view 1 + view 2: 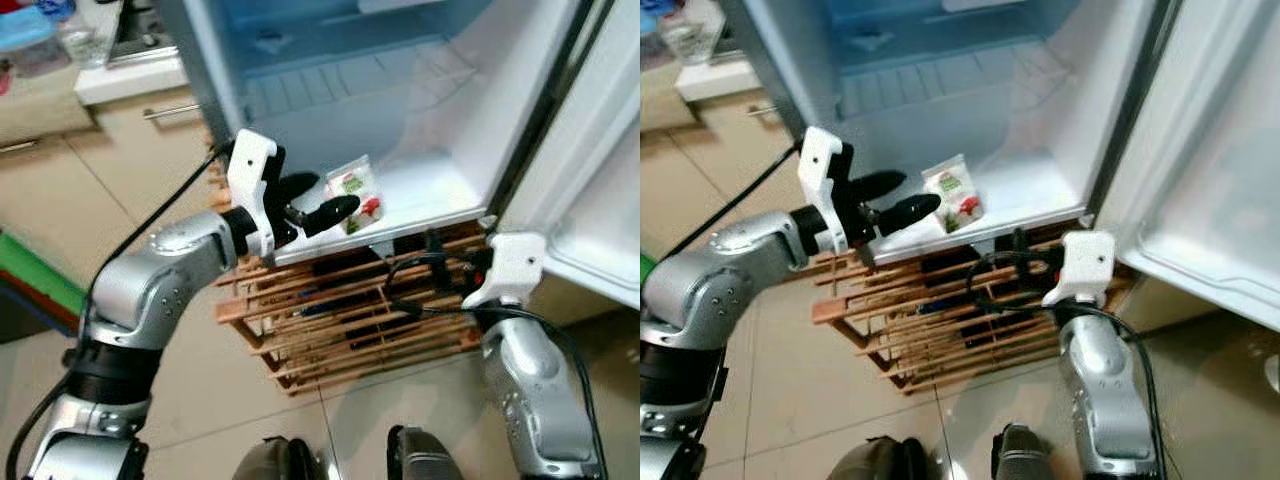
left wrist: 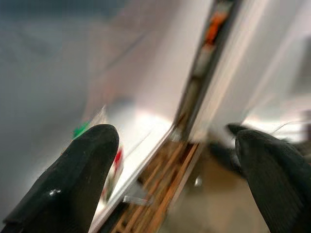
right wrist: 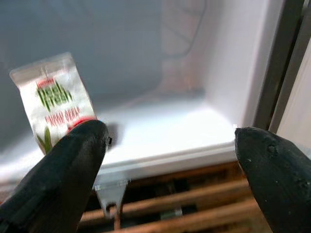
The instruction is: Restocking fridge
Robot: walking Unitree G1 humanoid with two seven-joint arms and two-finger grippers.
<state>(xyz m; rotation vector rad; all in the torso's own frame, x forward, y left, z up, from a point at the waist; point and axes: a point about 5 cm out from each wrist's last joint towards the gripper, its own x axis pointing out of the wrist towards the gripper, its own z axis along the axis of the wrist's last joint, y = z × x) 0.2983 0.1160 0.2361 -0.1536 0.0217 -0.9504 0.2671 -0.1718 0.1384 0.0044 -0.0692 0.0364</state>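
Right eye view, near to far: right pincer [image 3: 165, 170] low before the wooden rack [image 1: 940, 320], fingers spread wide, grasping nothing; left pincer [image 1: 902, 200] raised at the front edge of the fridge floor [image 1: 1030, 195], fingers parted, released, just beside the white snack packet [image 1: 955, 193]. Packet upright on the fridge floor, near its front edge, toward the left corner. Beyond, fridge back wall [image 1: 930, 110].

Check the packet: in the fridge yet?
In. The packet stands upright on the fridge floor, with the open left gripper beside it.
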